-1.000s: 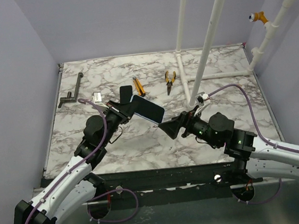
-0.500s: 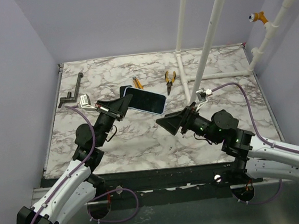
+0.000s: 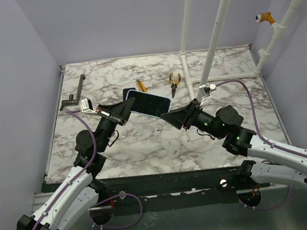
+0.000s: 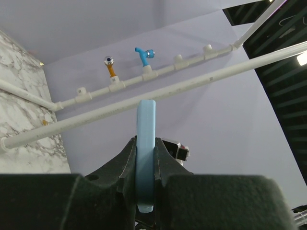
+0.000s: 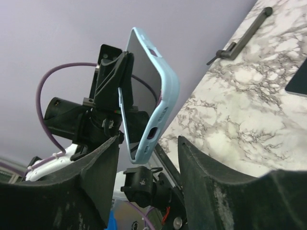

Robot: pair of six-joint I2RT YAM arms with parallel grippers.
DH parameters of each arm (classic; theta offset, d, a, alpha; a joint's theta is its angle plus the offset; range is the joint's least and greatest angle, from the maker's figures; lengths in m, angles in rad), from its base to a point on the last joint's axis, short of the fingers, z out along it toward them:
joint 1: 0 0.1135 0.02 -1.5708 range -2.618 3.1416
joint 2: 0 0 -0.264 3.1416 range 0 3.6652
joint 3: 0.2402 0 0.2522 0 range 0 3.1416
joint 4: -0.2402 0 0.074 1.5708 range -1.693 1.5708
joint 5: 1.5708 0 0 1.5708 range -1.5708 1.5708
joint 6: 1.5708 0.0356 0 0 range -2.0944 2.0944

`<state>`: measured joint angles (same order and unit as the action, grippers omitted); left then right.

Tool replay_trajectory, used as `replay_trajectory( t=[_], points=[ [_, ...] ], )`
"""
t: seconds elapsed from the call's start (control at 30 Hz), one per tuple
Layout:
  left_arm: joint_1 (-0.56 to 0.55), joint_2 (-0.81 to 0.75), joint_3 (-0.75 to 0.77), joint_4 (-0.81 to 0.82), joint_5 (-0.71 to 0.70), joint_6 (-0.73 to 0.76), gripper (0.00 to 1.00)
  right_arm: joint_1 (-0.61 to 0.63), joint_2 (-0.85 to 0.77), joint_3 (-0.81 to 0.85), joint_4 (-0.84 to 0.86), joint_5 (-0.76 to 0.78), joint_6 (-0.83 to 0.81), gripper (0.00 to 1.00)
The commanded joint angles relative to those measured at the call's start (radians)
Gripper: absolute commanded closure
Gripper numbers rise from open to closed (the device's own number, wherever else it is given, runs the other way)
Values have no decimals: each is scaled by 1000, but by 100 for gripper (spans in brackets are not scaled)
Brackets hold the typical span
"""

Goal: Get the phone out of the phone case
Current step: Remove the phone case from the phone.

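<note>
The left fingers [image 4: 125, 165] were clamped on the blue phone case [image 4: 146, 120], with the phone [image 5: 143, 67] inside, above the surface [image 3: 151, 148]. The right fingers [image 5: 103, 177] stood apart around its free end. An off-centre push could twist it loose.

- Phone case [image 5: 165, 96]: edge-on in the left wrist view, both faces hidden. Its lower end is buried between the clamped fingers of the left gripper [image 4: 145, 146].
- Phone [image 3: 149, 102]: in the top view, only a dark face inside the case's blue rim. Too small to tell how deep it sits.
- Dark flat item [image 3: 129, 92], just behind the case: its near part is covered by the case.
- Yellow-handled tool [image 3: 140, 85], behind the case: near end hidden at the case's far edge.
- Right gripper [image 3: 169, 116], spread beside the case: contact with the case cannot be told.
- Grey angled item, left of the case: in plain view, identity unclear.
</note>
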<state>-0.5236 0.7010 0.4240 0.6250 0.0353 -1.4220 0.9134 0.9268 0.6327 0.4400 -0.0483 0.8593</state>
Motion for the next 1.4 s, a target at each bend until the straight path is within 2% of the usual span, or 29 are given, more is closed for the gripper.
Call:
replay_trajectory(
  t=[0.0,0.17,0.6,0.7,0.93,1.1,1.17,1.27,1.37],
  points=[
    [4,-26,-10,94,-7,-58,100,-1,26,20,85,-111,-20,47],
    [4,-27,-13,94,-15,-65,100,0,52,39,87,-149,-25,51],
    [5,-35,-18,83,-23,-67,100,-1,71,54,71,-160,-40,88],
    [5,-31,-19,76,-19,-71,100,-1,70,60,68,-168,-62,100],
    [5,40,19,3,79,-63,100,-1,36,35,137,-227,-208,99],
    [6,113,39,2,197,-107,100,0,-2,44,118,-261,-335,89],
    [6,130,38,18,222,-124,100,-1,-12,46,120,-295,-381,90],
    [7,141,15,63,228,-177,100,-1,-20,53,107,-318,-435,100],
    [7,151,6,77,242,-186,100,-1,-23,58,94,-311,-458,100]
  ],
)
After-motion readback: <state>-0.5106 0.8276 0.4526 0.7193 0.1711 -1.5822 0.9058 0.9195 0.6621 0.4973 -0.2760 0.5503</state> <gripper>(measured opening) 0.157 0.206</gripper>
